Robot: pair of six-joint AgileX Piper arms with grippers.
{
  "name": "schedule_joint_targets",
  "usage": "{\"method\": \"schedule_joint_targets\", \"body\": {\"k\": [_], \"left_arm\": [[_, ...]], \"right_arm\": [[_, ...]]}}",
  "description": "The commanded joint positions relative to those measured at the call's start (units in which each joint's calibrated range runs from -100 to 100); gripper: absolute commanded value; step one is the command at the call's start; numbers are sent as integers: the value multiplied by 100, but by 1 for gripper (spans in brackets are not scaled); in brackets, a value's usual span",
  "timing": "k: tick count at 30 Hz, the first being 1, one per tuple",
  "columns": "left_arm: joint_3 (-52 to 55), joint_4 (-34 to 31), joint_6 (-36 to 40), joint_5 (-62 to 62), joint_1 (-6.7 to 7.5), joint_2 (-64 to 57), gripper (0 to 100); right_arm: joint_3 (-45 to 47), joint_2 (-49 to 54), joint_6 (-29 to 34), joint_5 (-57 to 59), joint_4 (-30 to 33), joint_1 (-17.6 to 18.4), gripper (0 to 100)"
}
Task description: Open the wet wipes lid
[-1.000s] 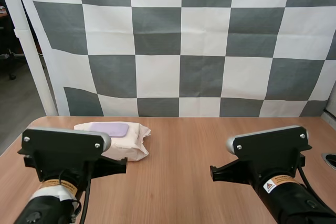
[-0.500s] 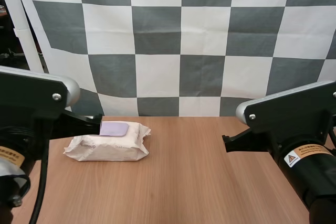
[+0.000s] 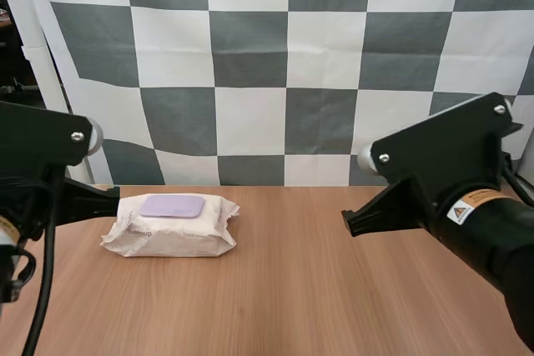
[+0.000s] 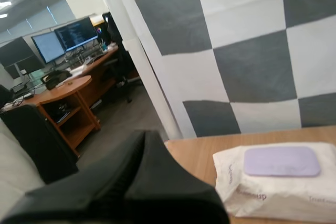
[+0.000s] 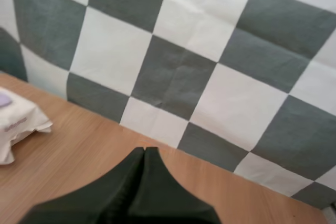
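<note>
Table (image 3: 317,289): wood grain, smooth, low sheen.
Pack (image 3: 175,238): soft white film, crinkled, faintly glossy.
Lid (image 3: 172,206): lilac plastic, smooth, matt.
Left gripper (image 4: 143,137): black, matt.
Right gripper (image 5: 144,151): black, matt.

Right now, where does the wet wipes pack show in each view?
High view: the wet wipes pack lies on the table, left of centre.
Left wrist view: just beyond the left gripper, jaws together.
Right wrist view: far off to the side of the right gripper, jaws together.
Shared landmark: its lilac lid, flat on top.
</note>
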State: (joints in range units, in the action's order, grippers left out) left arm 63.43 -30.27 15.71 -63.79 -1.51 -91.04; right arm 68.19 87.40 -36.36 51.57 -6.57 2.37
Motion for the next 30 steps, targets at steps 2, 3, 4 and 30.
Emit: {"method": "schedule_joint_targets", "body": {"k": [2, 3, 4, 30], "left_arm": [[-2, -41, -111, -169, -5, 735, 0], [-2, -41, -122, -169, -5, 939, 0], [-2, -16, -122, -147, -5, 1148, 0], [-2, 1851, -869, 2034, -1416, 3737, 0]], "right_arm": [[-326, -854, -1095, 925, -761, 40, 0], [-446, -1079, -1272, 1210, -931, 40, 0], [-541, -1305, -1399, 1463, -1031, 40, 0], [-1430, -2799, -2014, 2332, -1370, 40, 0]]}}
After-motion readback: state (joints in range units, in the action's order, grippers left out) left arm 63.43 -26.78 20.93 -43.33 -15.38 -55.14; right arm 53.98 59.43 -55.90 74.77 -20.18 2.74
